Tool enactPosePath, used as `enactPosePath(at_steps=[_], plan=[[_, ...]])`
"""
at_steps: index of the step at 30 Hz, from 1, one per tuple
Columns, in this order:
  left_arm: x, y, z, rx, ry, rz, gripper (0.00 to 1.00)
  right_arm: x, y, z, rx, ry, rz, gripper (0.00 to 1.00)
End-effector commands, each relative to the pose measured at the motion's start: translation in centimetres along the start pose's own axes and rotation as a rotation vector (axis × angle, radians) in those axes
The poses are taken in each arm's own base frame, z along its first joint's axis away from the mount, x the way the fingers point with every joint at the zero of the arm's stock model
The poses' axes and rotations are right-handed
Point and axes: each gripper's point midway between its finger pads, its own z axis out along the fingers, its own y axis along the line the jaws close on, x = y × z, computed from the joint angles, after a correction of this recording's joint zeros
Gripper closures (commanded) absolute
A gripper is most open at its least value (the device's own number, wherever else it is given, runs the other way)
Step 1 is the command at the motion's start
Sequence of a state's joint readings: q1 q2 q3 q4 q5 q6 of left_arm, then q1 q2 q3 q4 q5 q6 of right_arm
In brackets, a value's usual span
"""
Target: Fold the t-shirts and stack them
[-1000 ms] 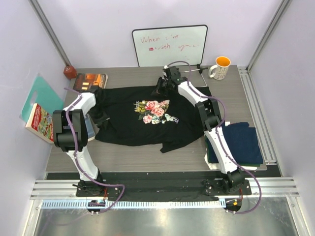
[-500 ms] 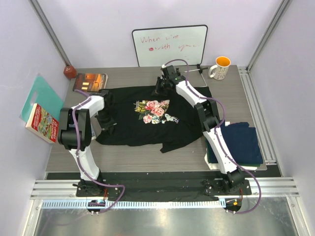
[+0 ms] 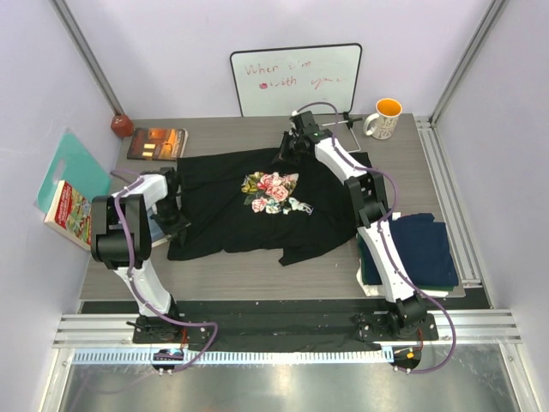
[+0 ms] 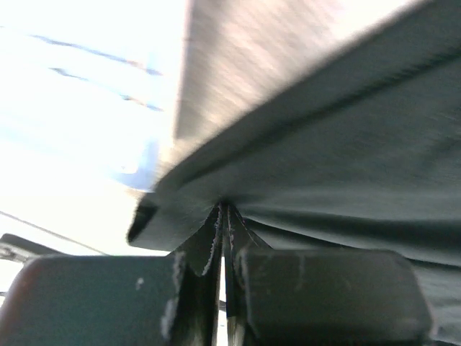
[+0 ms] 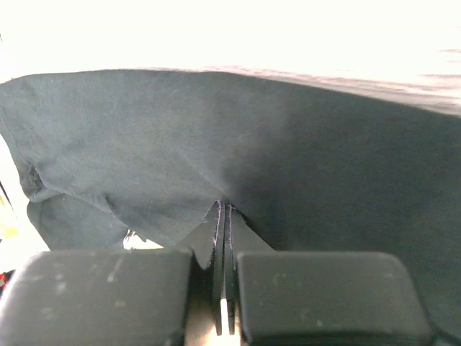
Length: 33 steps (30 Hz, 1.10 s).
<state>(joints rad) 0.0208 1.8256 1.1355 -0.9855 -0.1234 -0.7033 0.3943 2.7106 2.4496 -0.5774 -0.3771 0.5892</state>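
A large black t-shirt with a pink-and-white floral print lies spread over the middle of the table. My left gripper sits at its left edge and is shut on a fold of the black cloth, the jaws pinched together. At the shirt's far edge my right gripper is also shut on black cloth, which bunches at the jaw tips. A folded navy t-shirt lies at the right on top of a green one.
A whiteboard leans on the back wall and an orange-lined mug stands at the back right. One book lies at the back left. Another book and a teal board sit at the left edge.
Both grippers have closed onto the black shirt's edges. The left gripper has shifted along the left edge, and the shirt with its print has slid slightly to the right.
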Motion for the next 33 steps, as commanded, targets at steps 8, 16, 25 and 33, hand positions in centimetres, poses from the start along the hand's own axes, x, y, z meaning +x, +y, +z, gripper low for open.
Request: enactPosePath(at_steps=[8, 16, 25, 33], plan=[[-0.3, 3.5, -0.7, -0.1, -0.029, -0.058, 1.0, 2.1, -6.4, 0.8, 0.117, 0.077, 0.075, 0.98], [-2.1, 3.3, -2.9, -0.099, -0.089, -0.071, 0.9, 2.1, -2.8, 1.2, -0.046, 0.093, 0.071, 0.81], [-9.0, -1.7, -7.6, 0.069, -0.243, -0.083, 0.82, -1.1, 4.4, -3.4, -0.243, 0.015, 0.035, 0.73], [-12.3, -9.4, -5.1, 0.194, -0.204, -0.025, 0.83, 0.2, 1.4, -9.1, -0.165, 0.005, 0.062, 0.71]])
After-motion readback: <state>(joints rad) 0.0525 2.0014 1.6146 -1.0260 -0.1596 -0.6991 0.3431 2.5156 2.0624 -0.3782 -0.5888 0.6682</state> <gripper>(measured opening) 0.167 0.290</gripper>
